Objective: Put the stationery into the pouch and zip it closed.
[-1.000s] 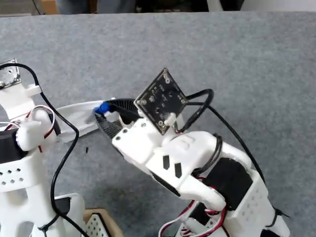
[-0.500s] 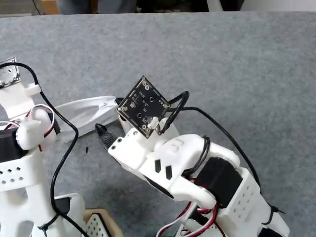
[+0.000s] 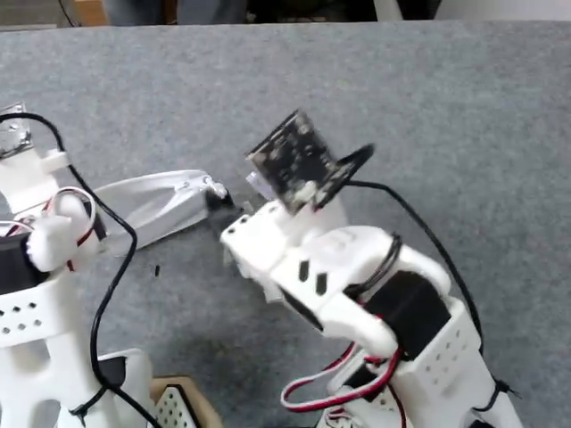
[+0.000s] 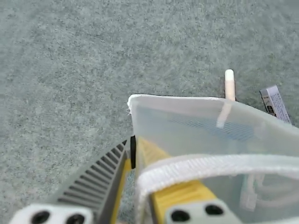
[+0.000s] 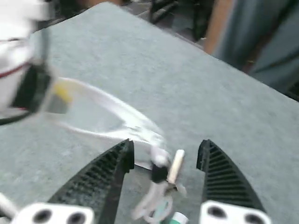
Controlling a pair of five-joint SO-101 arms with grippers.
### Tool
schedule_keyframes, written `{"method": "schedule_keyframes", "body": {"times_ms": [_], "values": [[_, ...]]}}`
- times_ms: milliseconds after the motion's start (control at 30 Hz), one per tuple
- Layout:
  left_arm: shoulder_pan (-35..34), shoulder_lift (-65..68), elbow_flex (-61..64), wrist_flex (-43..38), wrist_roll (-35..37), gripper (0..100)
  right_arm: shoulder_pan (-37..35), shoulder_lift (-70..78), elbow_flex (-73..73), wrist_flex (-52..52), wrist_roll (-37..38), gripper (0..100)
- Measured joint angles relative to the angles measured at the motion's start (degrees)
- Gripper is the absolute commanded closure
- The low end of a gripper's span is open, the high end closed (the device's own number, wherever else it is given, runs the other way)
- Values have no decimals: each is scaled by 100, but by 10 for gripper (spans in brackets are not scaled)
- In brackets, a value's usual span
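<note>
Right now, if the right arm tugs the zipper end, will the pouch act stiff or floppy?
Probably floppy: the pouch has thin, see-through, curved walls. Likely light, so a tug could drag it across the table unless the left gripper, shut on its other end, holds.

Spreads grey and speckled, like felt or low carpet, over the whole table (image 3: 464,116). Ends in a straight far edge near the top of the high view. Gives way there to dark shapes (image 3: 303,9), a tan wooden piece (image 3: 87,9) and a white surface (image 3: 508,7). Lies under soft, even light.
</note>
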Motion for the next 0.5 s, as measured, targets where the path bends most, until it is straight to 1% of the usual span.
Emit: {"method": "schedule_keyframes", "body": {"times_ms": [167, 400, 500], "values": [[-484, 9, -26, 9, 9, 973, 343, 0, 220, -44, -9, 772], [-598, 18, -26, 9, 9, 973, 615, 9, 1327, -818, -9, 773], [-598, 18, -26, 9, 9, 973, 633, 316, 1442, -1073, -35, 773]]}}
